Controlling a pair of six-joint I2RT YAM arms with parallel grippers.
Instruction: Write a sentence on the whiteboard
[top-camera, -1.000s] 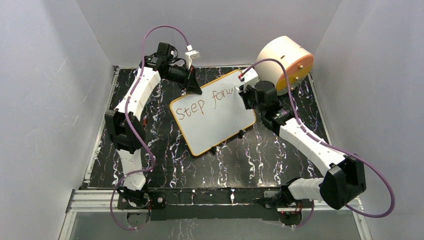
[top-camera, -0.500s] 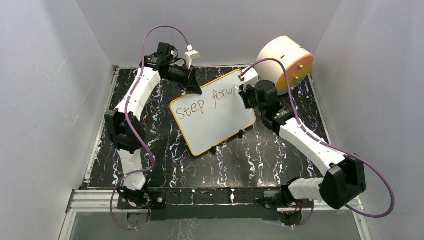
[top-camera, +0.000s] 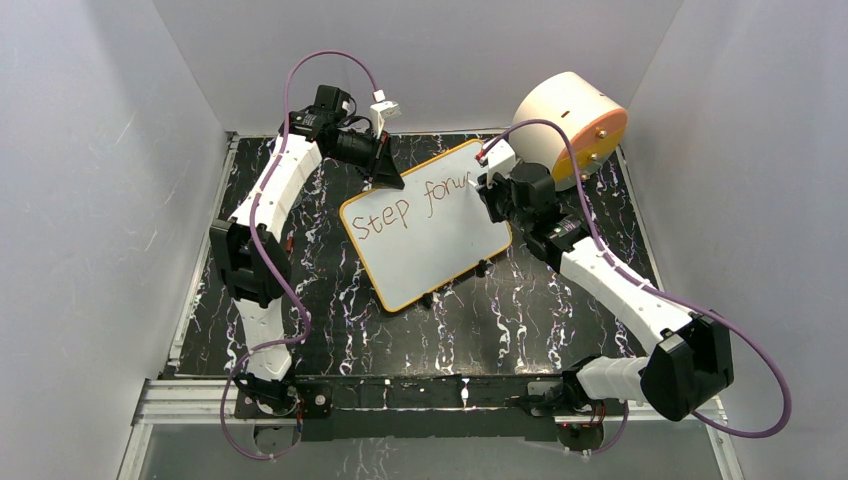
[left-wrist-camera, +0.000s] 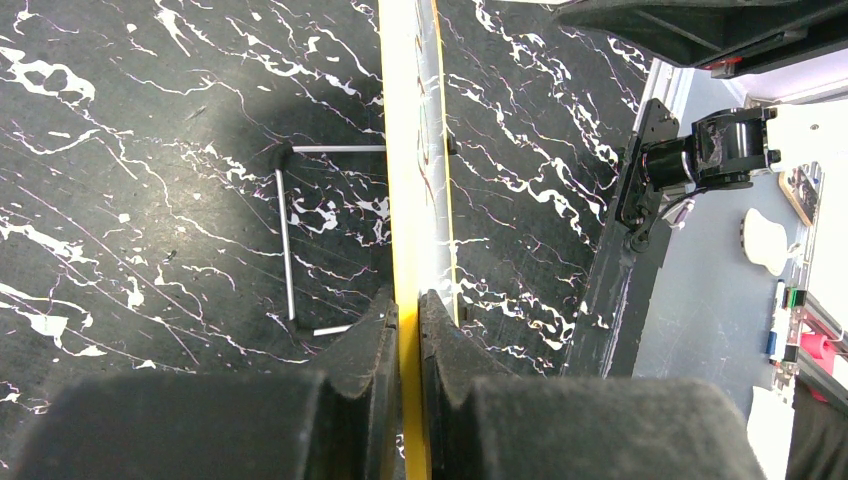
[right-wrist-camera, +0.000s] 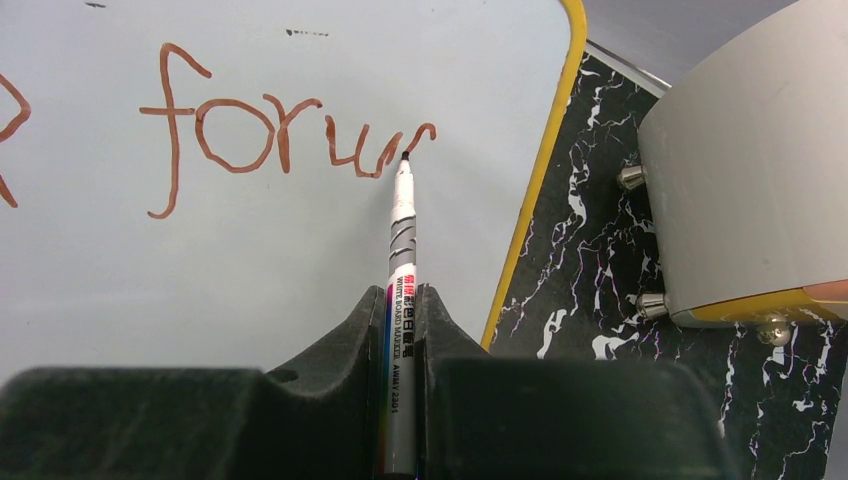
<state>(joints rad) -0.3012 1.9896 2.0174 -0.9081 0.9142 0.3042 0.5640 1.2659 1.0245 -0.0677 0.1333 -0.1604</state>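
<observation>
The black tabletop with white marble veining (top-camera: 330, 290) fills the space between the pale walls. On it, toward the far middle, stands the propped-up white whiteboard with rounded corners and a thin orange-yellow frame (top-camera: 430, 250), turned at a slant. Just past its far right corner is the round peach-and-orange drum (top-camera: 570, 125). The drum is close beside my right wrist, and from that wrist I see its pale side (right-wrist-camera: 740, 180) and small metal studs (right-wrist-camera: 632, 178) near the board's yellow edge but apart from it. My left claw (top-camera: 388, 178) is near the middle of the board's far edge. Its two black fingers are pinched tight on the yellow frame (left-wrist-camera: 405, 180), which runs edge-on between them (left-wrist-camera: 408, 305). A thin grey wire bent like a bracket (left-wrist-camera: 288, 240) shows over the tabletop beside that edge, one end meeting the frame. My right claw (top-camera: 487, 195) is over the board's upper right part, and from above its dark head hides the end of the written line. It is clamped (right-wrist-camera: 402, 295) on a slim white whiteboard marker with printed lettering (right-wrist-camera: 402, 250). The marker's dark tip touches the board. The sentence in reddish-brown handwriting (top-camera: 410, 208) reads "Step forw" so far, and the tip rests on a small rising stroke right after the w (right-wrist-camera: 270, 135).
</observation>
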